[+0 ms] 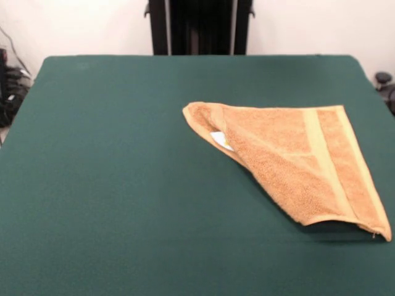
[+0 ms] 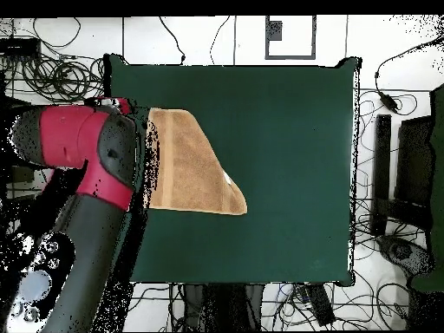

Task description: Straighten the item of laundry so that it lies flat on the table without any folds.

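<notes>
No jaws show in either view, so whether they are spread or closed I cannot tell — only the arm (image 2: 95, 165) appears, its red and black bulk swung out over the table's edge at nine o'clock in the overhead view, still moving, close to the towel. The towel (image 1: 290, 163) lies well off centre, toward three o'clock in the front view, doubled diagonally into a rough triangle: one corner looks to have been thrown across the rest, which is likely why the white label (image 1: 221, 140) peeks out along the folded edge and the woven band (image 1: 321, 157) runs near the hem on the top layer. It rests on the table (image 1: 123, 185), touching nothing else, with one tip close to the table's border. I'd judge the straightening not yet done — that upper layer wants peeling back. The green cloth is otherwise bare and smooth; beyond it, white floor strewn with black cables (image 2: 52, 61) and dark gear.
</notes>
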You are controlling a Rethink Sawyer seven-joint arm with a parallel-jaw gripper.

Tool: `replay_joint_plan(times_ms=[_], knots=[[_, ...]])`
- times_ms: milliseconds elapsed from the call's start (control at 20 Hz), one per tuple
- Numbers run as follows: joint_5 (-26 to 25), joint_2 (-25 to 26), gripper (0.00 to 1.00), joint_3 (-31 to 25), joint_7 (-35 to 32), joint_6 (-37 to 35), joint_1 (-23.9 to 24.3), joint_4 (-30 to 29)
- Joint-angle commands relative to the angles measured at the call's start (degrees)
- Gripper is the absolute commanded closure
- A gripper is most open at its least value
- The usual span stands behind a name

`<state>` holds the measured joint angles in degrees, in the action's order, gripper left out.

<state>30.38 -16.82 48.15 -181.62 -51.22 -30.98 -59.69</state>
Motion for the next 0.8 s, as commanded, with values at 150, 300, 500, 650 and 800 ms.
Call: replay_joint_plan(times_ms=[150, 300, 500, 650, 800], knots=[[-8.6, -17.3, 0.0, -15.7, 24.9, 3.7, 1.9, -20.0], [-10.6, -19.5, 0.0, -17.3, 25.1, 4.5, 2.7, -22.0], [-13.0, -21.6, 0.0, -19.1, 24.6, 5.1, 3.5, -23.8], [-14.7, -23.3, 0.0, -20.3, 24.9, 5.6, 4.4, -25.3], [-16.7, -25.6, 0.0, -21.9, 25.6, 6.0, 5.5, -27.3]])
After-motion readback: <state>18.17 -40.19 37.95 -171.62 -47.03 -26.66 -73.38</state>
